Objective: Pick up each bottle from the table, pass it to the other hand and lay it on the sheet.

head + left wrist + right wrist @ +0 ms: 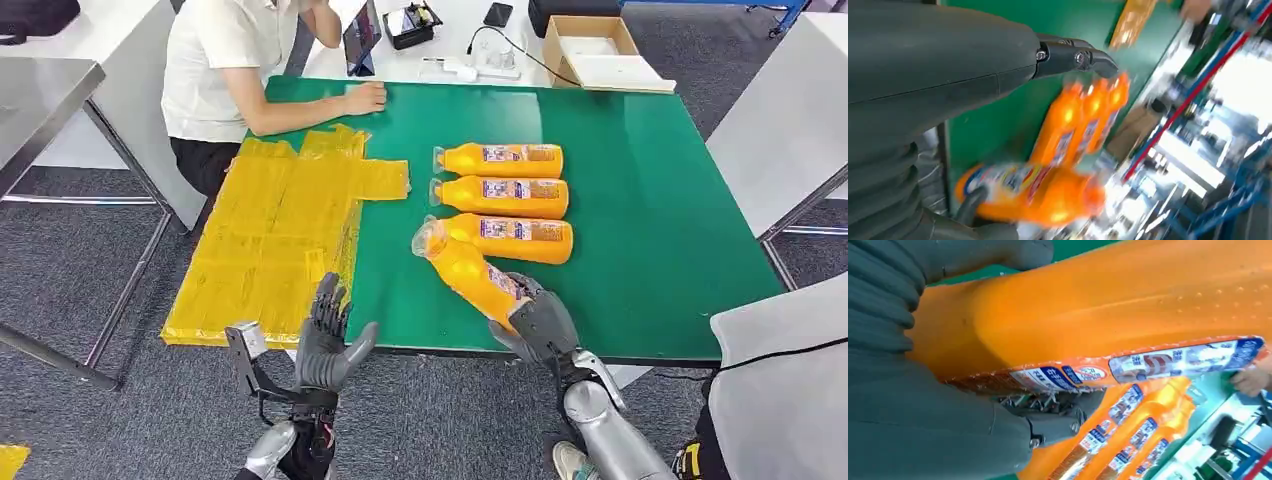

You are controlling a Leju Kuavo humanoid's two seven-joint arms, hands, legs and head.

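Observation:
My right hand [540, 322] grips the base of an orange bottle [468, 268] and holds it tilted above the green table [660, 220], its clear cap pointing up and to the left. Up close in the right wrist view, that bottle [1128, 305] lies across my right hand [923, 405]. Three more orange bottles [508, 194] lie side by side on the table behind it. My left hand [328, 345] is held up with its fingers spread and holds nothing, at the near edge of the yellow sheet [270, 230]. The left wrist view shows the held bottle [1033, 192] beyond my left hand [938, 75].
A person [235, 70] sits at the far left corner with a hand [366, 97] resting on the table. A cardboard box [592, 50], a tablet [361, 38] and a power strip [470, 68] stand on the white table behind. Grey tables flank both sides.

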